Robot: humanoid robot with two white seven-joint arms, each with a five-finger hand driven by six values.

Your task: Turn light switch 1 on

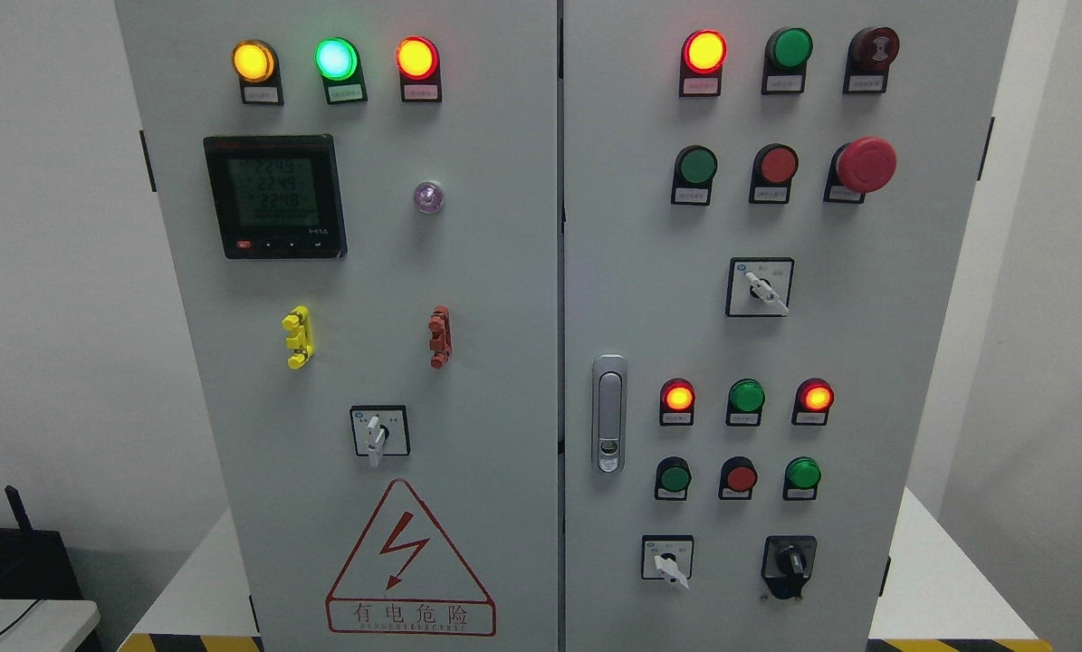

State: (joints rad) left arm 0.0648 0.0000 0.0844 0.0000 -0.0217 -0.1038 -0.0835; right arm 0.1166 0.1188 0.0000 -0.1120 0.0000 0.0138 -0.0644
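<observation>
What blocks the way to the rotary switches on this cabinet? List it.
Nothing visible does. The rotary switches sit bare on the cabinet doors, with no cover or object before them. Neither robot hand is in view, and which one is switch 1 cannot be told.

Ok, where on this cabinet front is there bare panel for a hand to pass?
Bare panel lies on the left door between the meter and the rotary switch, flanked by the yellow and red clips. The right door's button rows are crowded. No hand is in view.
</observation>
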